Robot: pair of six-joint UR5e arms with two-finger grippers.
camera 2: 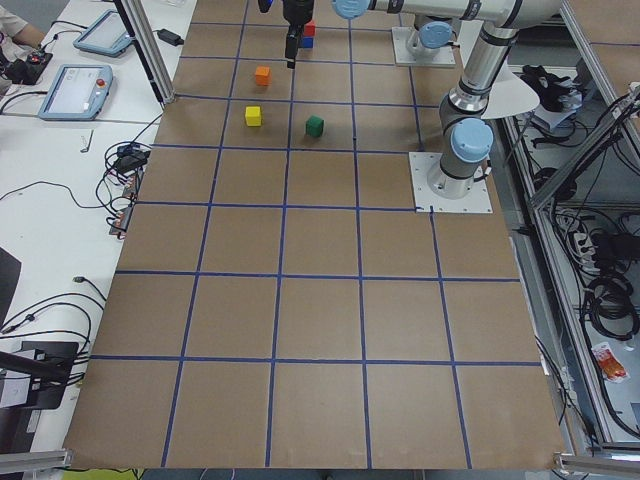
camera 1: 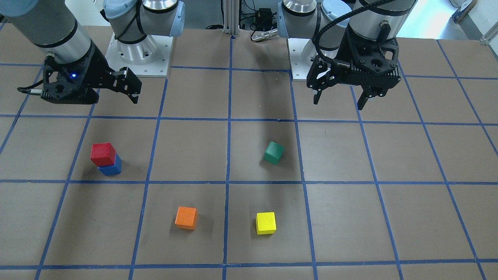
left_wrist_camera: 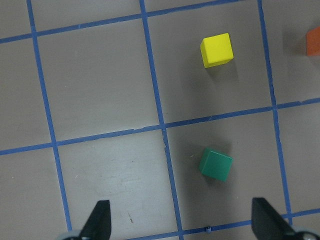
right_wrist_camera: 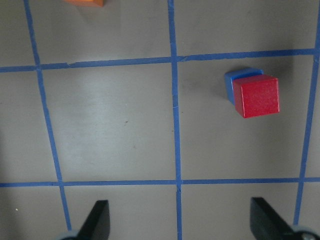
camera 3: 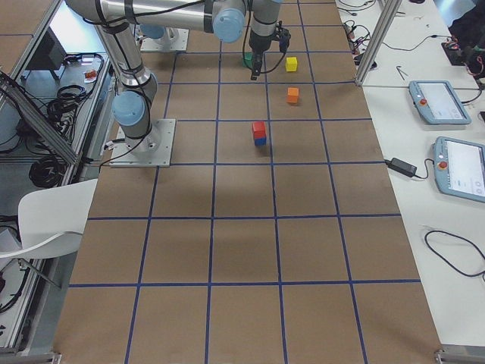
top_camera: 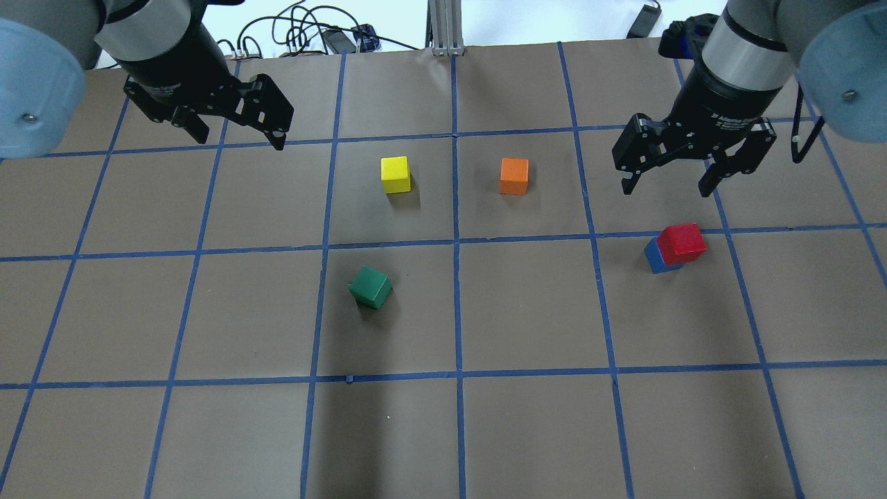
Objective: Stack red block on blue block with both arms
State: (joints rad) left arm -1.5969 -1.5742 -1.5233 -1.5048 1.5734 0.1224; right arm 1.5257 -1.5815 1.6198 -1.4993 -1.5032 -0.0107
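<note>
The red block (top_camera: 682,243) sits on top of the blue block (top_camera: 653,256), slightly offset, at the right of the overhead view. The stack also shows in the front view, red block (camera 1: 103,154) over blue block (camera 1: 113,169), and in the right wrist view, red block (right_wrist_camera: 256,95) over blue block (right_wrist_camera: 231,82). My right gripper (top_camera: 669,184) is open and empty, raised just beyond the stack and clear of it. My left gripper (top_camera: 239,135) is open and empty, raised over the far left, with its fingers (left_wrist_camera: 100,220) spread wide.
A green block (top_camera: 371,287) lies left of centre. A yellow block (top_camera: 396,174) and an orange block (top_camera: 514,176) stand apart in the far middle squares. The brown table (top_camera: 527,312) carries a blue tape grid.
</note>
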